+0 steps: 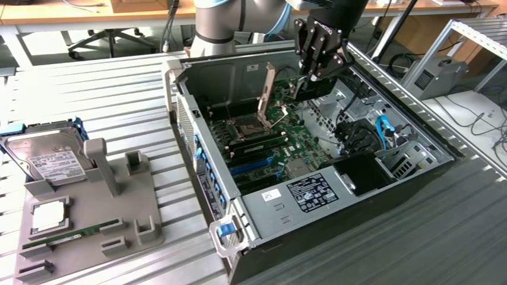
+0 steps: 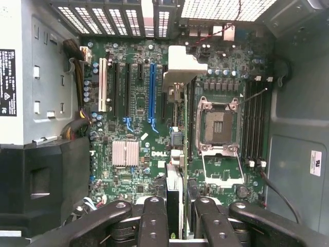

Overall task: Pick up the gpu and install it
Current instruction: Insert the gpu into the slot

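My gripper [image 2: 180, 224] is clamped on the gpu [image 2: 174, 198]. The card hangs on edge above the motherboard [image 2: 128, 175], inside the open computer case [image 1: 190, 113] and not seated in any slot. It sits between the blue expansion slot [image 2: 151, 92] and the open CPU socket [image 2: 218, 126], with its length running toward the case's rear wall.

My worry is alignment. The card looks offset to the socket side of the blue slot. Going straight down from here would, I judge, land its edge on board components rather than in a slot. The socket is uncovered, so a swing that way could bend its contacts. If I come in tilted, the bracket end could catch on the rear wall's slot covers [image 2: 118, 20]. I also grip only one end, so the far end may droop or twist.

From my wrist the gpu shows edge-on. It is a thin dark strip with a pale silver bracket [image 2: 182, 62] at the end nearest the rear wall. I cannot make out its fan face or its green board.
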`<state>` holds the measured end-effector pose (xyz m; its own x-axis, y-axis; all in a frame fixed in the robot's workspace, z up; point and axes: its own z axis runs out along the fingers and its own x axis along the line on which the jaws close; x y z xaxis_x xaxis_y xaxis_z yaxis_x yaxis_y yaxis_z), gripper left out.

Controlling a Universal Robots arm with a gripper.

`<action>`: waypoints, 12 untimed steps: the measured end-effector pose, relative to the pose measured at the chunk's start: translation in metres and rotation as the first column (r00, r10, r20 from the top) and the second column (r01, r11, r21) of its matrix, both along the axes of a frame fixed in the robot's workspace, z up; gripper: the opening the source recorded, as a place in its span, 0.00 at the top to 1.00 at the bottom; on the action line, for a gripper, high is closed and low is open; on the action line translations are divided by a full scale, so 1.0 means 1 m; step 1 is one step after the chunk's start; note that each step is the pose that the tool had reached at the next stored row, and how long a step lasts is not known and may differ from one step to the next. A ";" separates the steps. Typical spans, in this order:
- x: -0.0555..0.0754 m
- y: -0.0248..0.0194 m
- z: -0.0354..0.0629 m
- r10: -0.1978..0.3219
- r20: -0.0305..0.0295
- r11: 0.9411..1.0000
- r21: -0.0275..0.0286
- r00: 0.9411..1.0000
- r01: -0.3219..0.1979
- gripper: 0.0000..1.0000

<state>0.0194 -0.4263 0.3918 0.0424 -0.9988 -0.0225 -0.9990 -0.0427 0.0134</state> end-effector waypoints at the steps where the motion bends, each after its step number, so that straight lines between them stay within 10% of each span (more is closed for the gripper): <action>1: 0.000 0.0000 0.0000 0.003 0.000 1.000 0.000 1.000 -0.003 0.74; 12: 0.000 0.0000 0.0000 0.035 0.000 0.999 0.000 0.999 -0.035 0.74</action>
